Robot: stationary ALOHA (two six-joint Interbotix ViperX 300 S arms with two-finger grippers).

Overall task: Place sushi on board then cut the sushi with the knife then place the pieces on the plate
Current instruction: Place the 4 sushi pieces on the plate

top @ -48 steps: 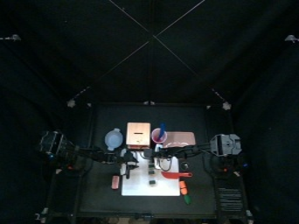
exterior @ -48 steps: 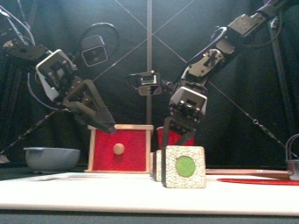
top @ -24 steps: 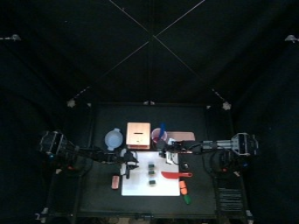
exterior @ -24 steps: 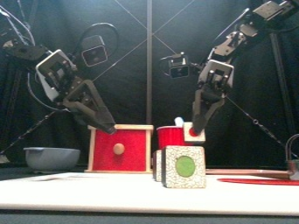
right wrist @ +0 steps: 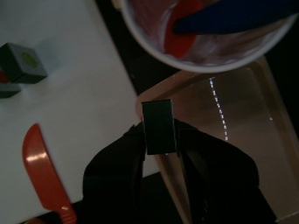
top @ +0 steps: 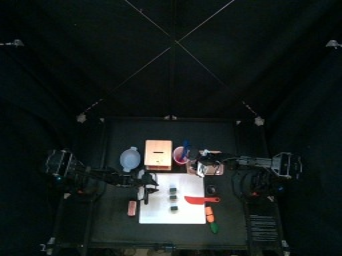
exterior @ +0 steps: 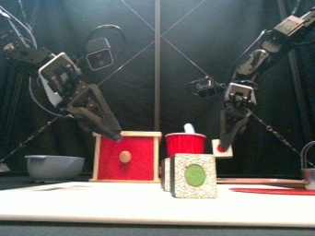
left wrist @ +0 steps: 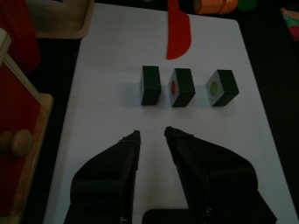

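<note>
right gripper clamped on a sushi piece over the rim of the pink tray, 1 o'clock of the white cutting board: releasing here could tumble it off; left gripper empty, fingers apart.

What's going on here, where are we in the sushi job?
The sushi is already cut. The right gripper holds one dark green piece over the edge of the pink plate, near the red cup. Three pieces lie in a row on the white board, the red knife beside them. The left gripper hovers empty over the board, jaws open.
</note>
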